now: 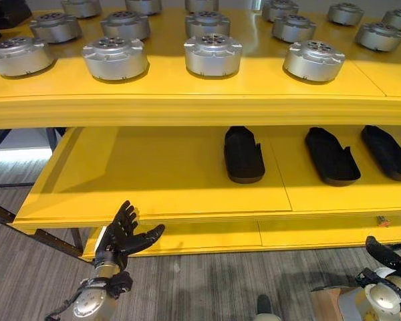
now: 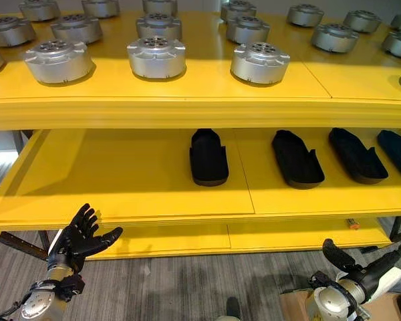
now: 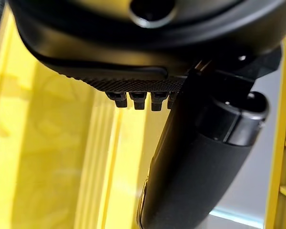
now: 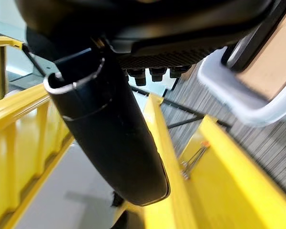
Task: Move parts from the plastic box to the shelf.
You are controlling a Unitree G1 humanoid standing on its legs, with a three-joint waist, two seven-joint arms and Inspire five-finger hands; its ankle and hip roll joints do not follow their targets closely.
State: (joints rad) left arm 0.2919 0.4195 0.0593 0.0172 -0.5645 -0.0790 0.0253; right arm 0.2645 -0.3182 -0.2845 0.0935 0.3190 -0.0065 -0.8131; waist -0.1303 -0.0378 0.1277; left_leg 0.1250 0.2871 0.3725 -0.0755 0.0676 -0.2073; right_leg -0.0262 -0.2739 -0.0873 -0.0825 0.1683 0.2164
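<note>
yellow shelf (image 1: 187, 100), black parts (image 1: 244, 155) beyond empty left robot hand (image 1: 123, 234)

Left hand (image 1: 123, 234) open, yellow shelf (image 1: 154, 174), black parts (image 1: 244, 155)

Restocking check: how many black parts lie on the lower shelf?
4: one near the lower shelf's middle, then three to its right, the last cut off by the frame; more may lie beyond.
</note>
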